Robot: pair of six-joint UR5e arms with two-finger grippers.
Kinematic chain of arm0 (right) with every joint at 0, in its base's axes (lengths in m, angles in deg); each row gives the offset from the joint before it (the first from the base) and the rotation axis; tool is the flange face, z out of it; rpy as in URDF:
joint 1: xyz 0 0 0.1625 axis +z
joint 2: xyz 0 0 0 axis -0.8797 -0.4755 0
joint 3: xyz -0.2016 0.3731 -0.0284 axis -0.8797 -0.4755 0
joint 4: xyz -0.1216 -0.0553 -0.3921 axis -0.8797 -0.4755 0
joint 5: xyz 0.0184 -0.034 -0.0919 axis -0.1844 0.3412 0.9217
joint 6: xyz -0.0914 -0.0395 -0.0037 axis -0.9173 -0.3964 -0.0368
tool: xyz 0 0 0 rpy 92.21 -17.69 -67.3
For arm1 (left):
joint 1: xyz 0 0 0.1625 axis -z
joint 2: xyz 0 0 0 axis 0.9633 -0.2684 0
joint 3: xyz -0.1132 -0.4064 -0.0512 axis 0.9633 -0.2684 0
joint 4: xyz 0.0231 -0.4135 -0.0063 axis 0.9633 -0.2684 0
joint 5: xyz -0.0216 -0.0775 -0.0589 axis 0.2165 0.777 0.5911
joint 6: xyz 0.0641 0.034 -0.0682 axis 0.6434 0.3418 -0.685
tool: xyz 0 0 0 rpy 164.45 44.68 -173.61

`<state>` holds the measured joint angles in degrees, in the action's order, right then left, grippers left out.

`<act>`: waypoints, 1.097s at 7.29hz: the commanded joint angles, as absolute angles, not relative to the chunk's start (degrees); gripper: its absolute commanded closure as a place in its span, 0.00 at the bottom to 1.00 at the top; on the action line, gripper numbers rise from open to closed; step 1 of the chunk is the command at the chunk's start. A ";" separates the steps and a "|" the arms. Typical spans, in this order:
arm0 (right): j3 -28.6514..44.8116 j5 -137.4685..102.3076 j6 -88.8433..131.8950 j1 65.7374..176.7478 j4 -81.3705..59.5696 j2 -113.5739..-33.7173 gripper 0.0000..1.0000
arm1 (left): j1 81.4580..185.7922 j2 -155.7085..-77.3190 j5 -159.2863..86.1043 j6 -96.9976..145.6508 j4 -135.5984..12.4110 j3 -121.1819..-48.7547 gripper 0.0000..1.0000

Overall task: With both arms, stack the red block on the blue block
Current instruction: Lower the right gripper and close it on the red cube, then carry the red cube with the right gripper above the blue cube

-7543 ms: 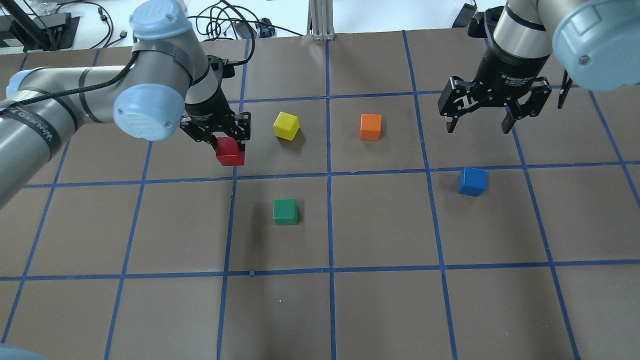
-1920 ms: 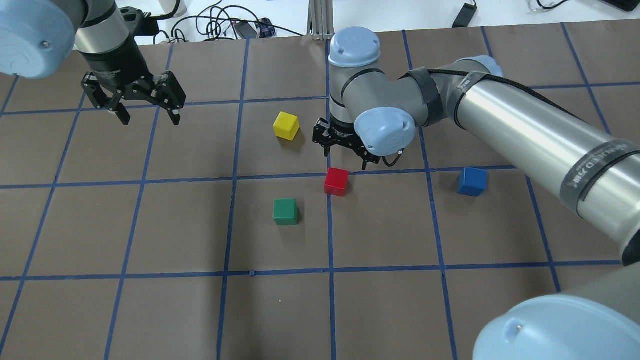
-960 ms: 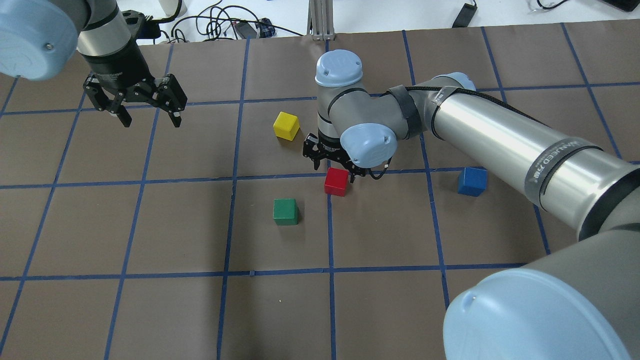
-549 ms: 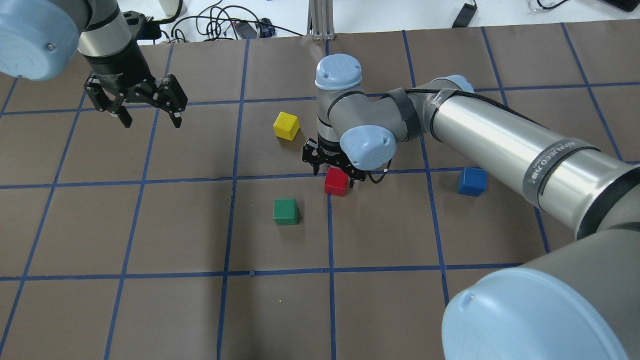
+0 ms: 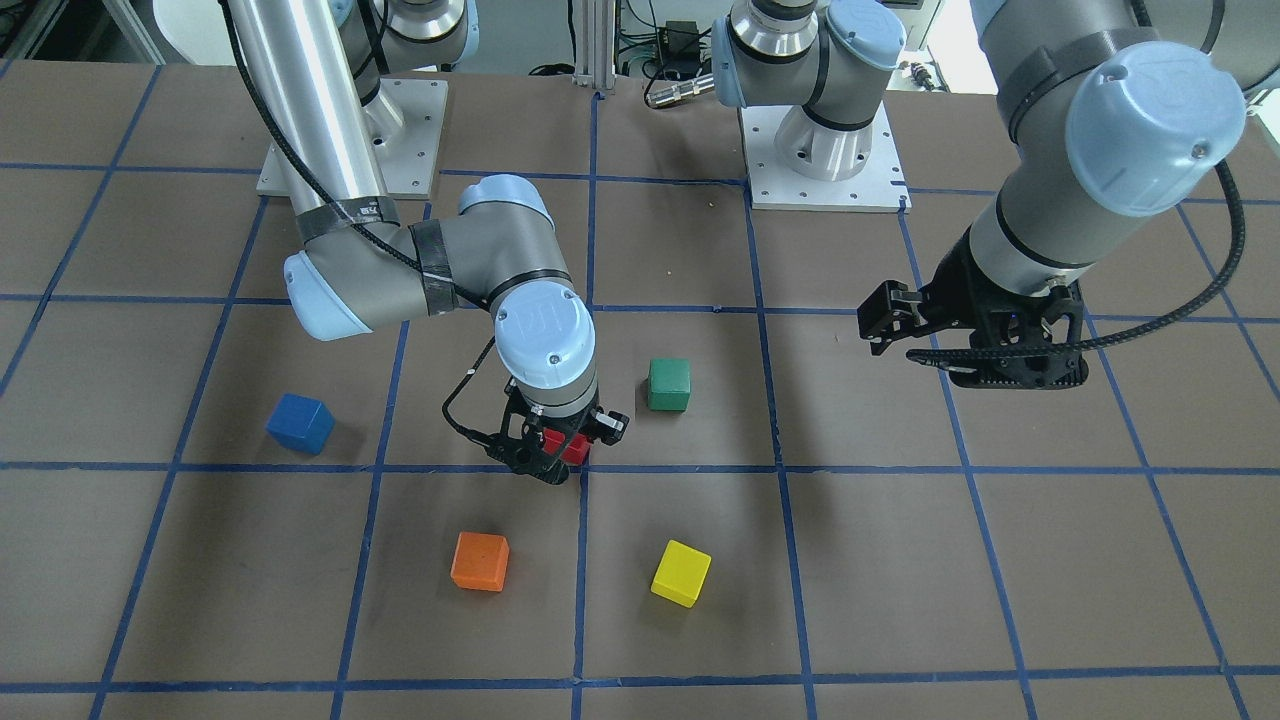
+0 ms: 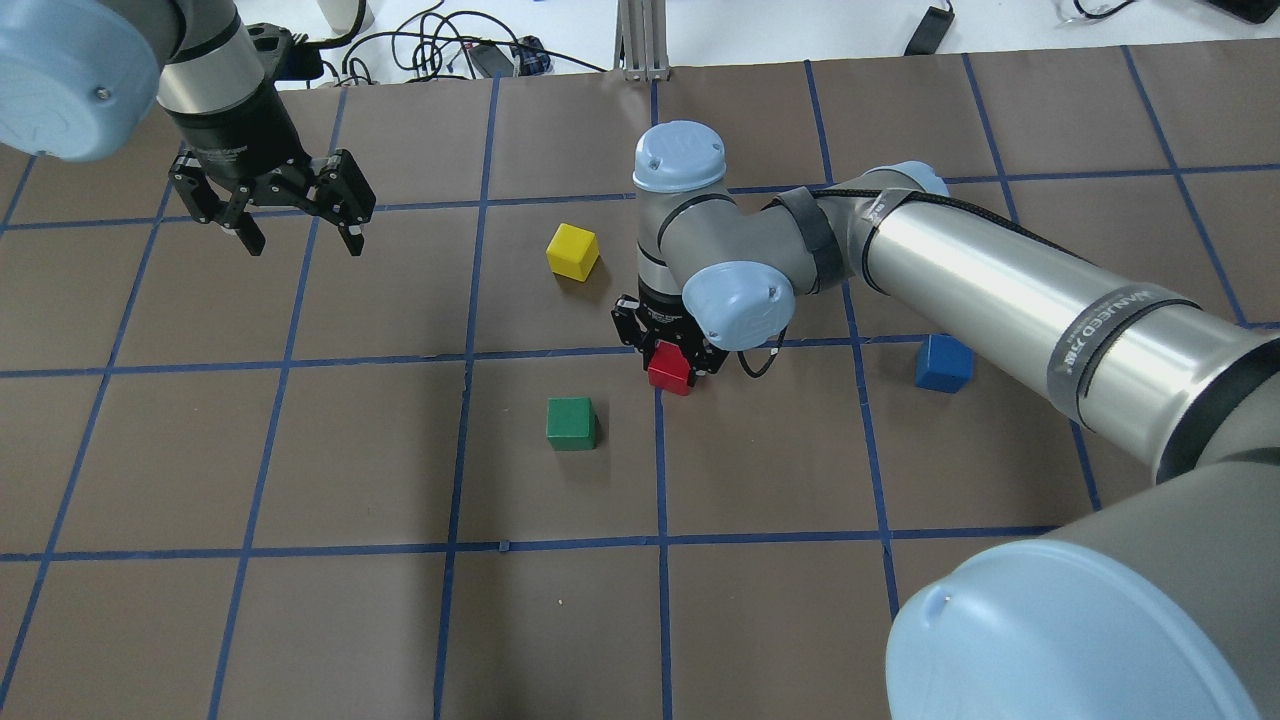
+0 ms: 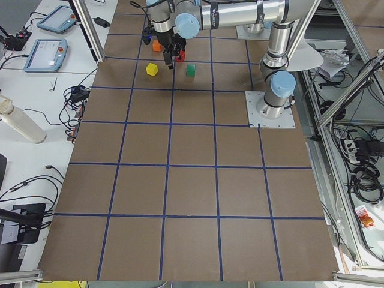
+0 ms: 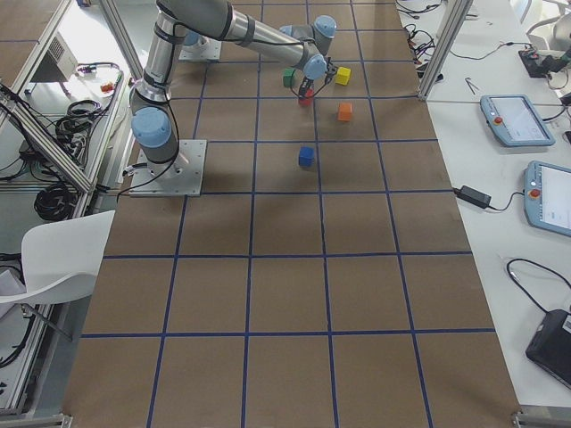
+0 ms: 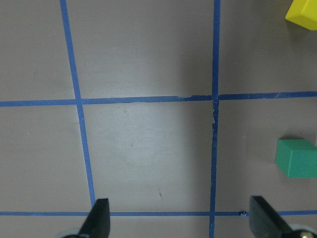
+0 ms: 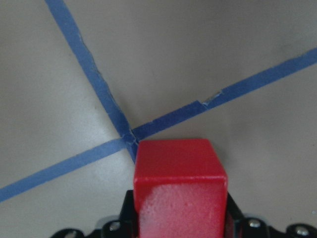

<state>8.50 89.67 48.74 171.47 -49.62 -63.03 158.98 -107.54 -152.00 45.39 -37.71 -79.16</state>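
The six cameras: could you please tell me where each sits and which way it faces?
Front-facing: across the table, facing the robot; left arm, right arm, right gripper on the red block.
Overhead: behind the robot, looking forward-down; same arms, left gripper open.
Exterior left: table's left end, looking along it; arms far.
Exterior right: right end, likewise.
Left wrist: straight down; own fingers, green block.
Right wrist: down onto the red block.
Shared: overhead also shows the green block.

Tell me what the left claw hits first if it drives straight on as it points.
Probably the bare table cover, near a blue tape crossing. The left claw hangs open over it; the green block lies off to one side, outside its line.
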 commanded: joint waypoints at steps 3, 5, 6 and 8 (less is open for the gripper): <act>7.99 89.90 48.19 170.95 -48.86 -66.22 1.00 | 158.98 -107.55 -152.08 45.47 -37.77 -79.16 0.00; 4.93 90.52 43.20 169.12 -42.04 -68.52 1.00 | 158.98 -107.55 -152.08 45.56 -37.69 -79.08 0.00; 3.00 90.69 40.65 167.19 -38.43 -69.13 1.00 | 158.98 -107.55 -152.08 45.56 -37.69 -79.16 0.00; 1.75 91.57 34.32 161.57 -33.23 -71.50 1.00 | 158.98 -107.55 -152.08 45.56 -37.69 -79.08 0.00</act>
